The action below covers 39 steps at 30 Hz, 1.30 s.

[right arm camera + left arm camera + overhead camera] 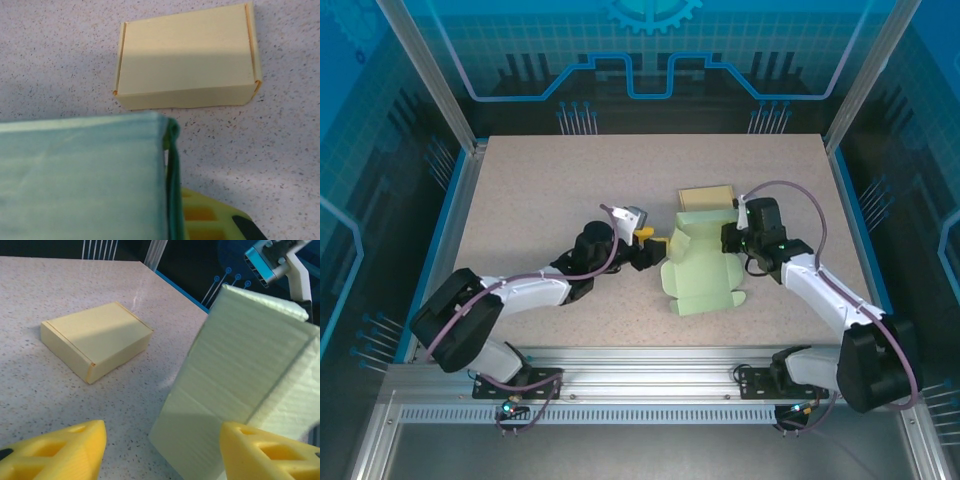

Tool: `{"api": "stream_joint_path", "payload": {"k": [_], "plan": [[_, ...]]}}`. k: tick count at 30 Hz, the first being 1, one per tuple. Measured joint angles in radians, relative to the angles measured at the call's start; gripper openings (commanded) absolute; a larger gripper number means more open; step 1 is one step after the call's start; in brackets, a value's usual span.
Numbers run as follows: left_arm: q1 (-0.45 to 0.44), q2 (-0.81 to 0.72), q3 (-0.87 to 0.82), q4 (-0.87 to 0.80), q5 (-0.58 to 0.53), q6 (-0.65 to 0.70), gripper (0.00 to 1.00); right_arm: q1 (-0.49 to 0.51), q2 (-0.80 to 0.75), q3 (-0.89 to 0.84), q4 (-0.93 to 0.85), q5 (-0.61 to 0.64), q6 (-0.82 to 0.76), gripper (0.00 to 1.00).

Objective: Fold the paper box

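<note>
Paper box (700, 275) is held up just off the centre of the table (540, 180), toward 4 o'clock in the overhead view. It is a pale green blank, half formed: the base is flat and the rear panel is lifted.

The right gripper (731, 238) is at the box's 2 o'clock with its jaws closed, and it appears to pinch the edge of that raised panel. The grip is narrow and close to the rim, so the card could slip out or tear at the crease if the arm pulls at an angle. If released, the panel would probably spring back down.

The left gripper (162, 435) waits at the box's 9 o'clock with its jaws standing apart and gripping nothing. A corner of the green wall sits by one finger. Closing off the fold line could crush or kink the wall instead of bending it cleanly. A sideways push could also swing the light blank in the right gripper's hold toward the yellow box (707, 197), which sits just beyond it at 12 o'clock.

The green card looks like thin corrugated board, matte with fine ribbing, scored folds and tabbed, notched edges at the near end. The yellow box is low, rectangular and closed, with crisp corners and darker seams. The table is speckled, stone-like and faintly glossy. The left gripper's fingers are yellow plastic with window cut-outs.
</note>
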Motion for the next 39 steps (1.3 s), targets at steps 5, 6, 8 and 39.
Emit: {"api": "stream_joint_path", "payload": {"k": [5, 6, 8, 39], "plan": [[0.0, 0.036, 0.0, 0.034, 0.029, -0.003, 0.62, 0.035, 0.031, 0.033, -0.038, 0.007, 0.019, 0.0], [0.0, 0.038, 0.0, 0.039, 0.032, -0.003, 0.62, 0.042, 0.037, 0.04, -0.046, 0.013, 0.024, 0.0], [0.0, 0.041, 0.0, 0.047, 0.038, -0.002, 0.62, 0.051, 0.046, 0.052, -0.059, 0.022, 0.033, 0.0], [0.05, 0.057, -0.145, 0.211, 0.045, -0.105, 0.53, 0.098, 0.055, 0.073, -0.208, 0.003, 0.08, 0.0]]}}
